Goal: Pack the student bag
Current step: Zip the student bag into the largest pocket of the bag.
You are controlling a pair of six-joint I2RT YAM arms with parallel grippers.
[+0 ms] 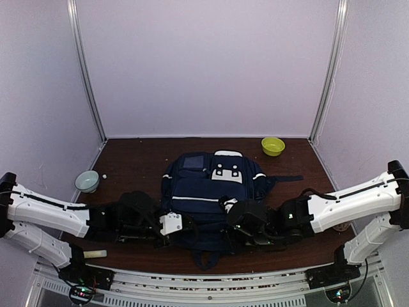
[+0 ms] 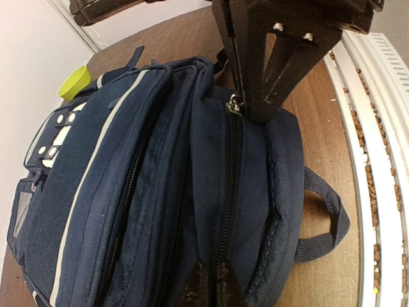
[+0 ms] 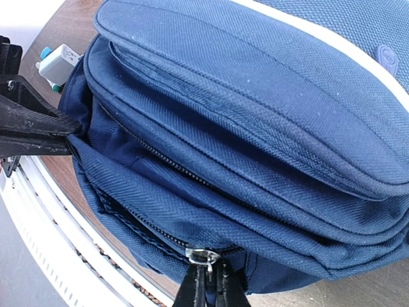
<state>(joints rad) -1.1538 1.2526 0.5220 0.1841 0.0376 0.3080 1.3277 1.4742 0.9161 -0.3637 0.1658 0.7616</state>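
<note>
The student bag, navy with white stripe trim, lies flat in the middle of the brown table with its carry handle toward me. My left gripper is shut, pinching the bag's fabric at the near end of the main zipper line. My right gripper is shut on the metal zipper pull at the bag's lower edge. In the left wrist view the right gripper holds that pull at the far end of the same zipper. From above, the left gripper and right gripper flank the bag's near end.
A yellow-green bowl sits at the back right, a pale teal bowl at the left with a small white bit beside it. A cream object lies near the left arm's base. The white rail runs along the table's near edge.
</note>
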